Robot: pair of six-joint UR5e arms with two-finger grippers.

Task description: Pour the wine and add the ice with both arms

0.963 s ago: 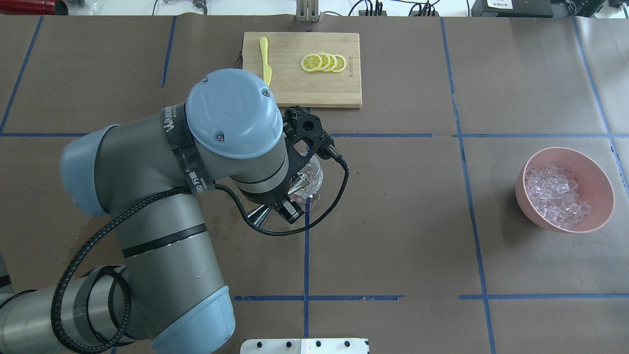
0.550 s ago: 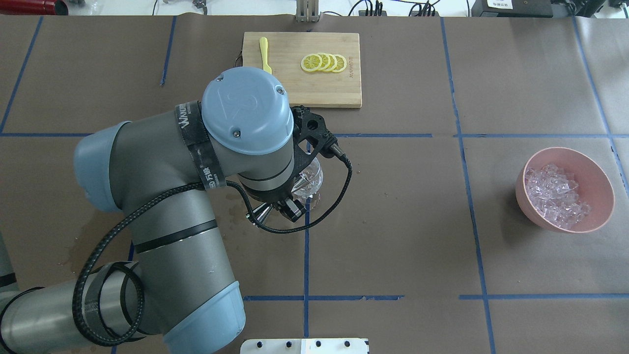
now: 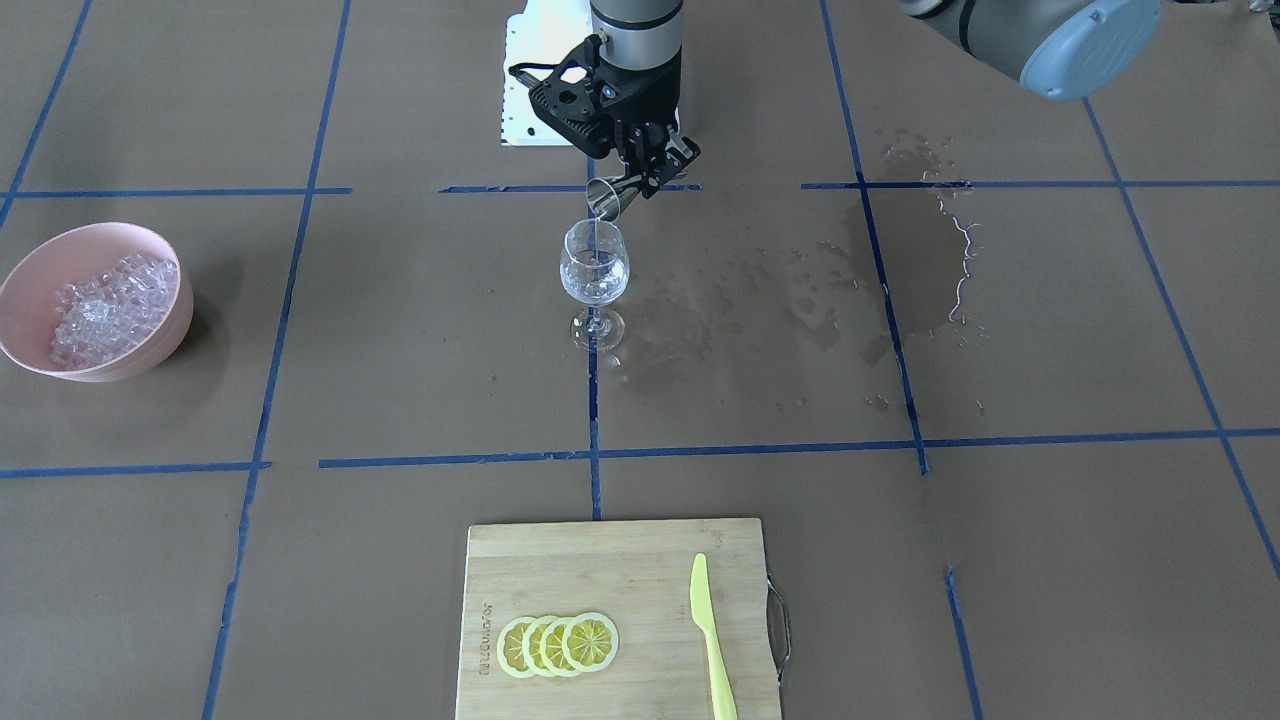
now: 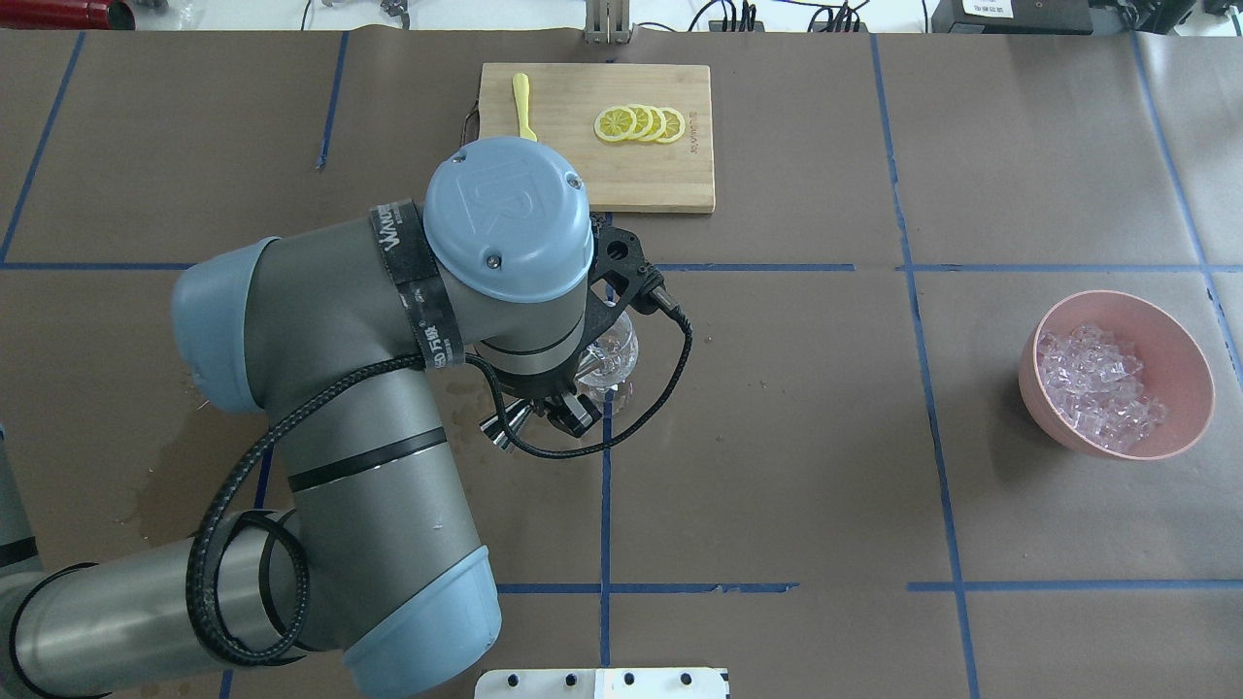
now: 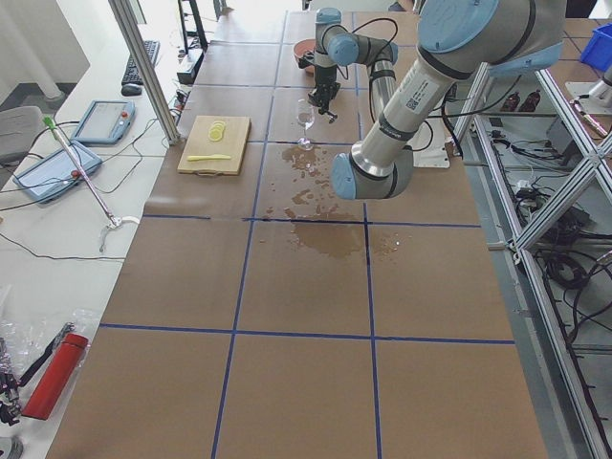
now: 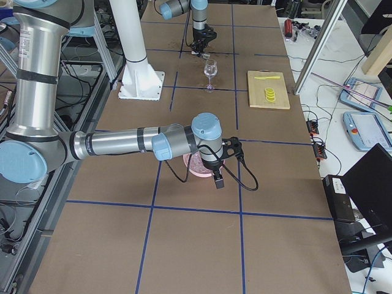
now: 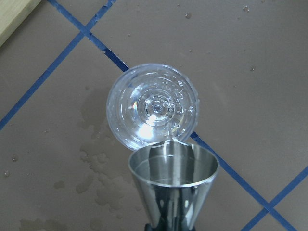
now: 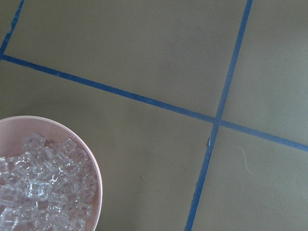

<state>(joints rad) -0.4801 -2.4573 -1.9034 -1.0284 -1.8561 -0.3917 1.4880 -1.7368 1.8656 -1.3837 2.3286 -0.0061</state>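
My left gripper (image 3: 646, 168) is shut on a steel jigger (image 3: 607, 200) and holds it tilted above a clear stemmed wine glass (image 3: 594, 268). A thin stream of clear liquid falls from the jigger into the glass. From the left wrist, the jigger's (image 7: 173, 180) rim sits just at the edge of the glass mouth (image 7: 153, 107). The ice (image 4: 1097, 388) is heaped in a pink bowl (image 4: 1170, 330) at the table's right. My right gripper (image 6: 219, 180) shows only in the exterior right view, beside the bowl (image 6: 193, 167); I cannot tell its state. The right wrist view shows ice (image 8: 38, 192) and no fingers.
A wooden cutting board (image 3: 640, 560) with lemon slices (image 3: 556, 644) and a yellow knife (image 3: 710, 640) lies beyond the glass. Wet patches (image 3: 900, 250) stain the brown paper on the left arm's side. A red bottle (image 5: 53, 378) lies at the table's far left end.
My left arm's elbow and wrist have swung to the right and away from the base. The jigger has stayed over the glass, its free end shifting slightly left.
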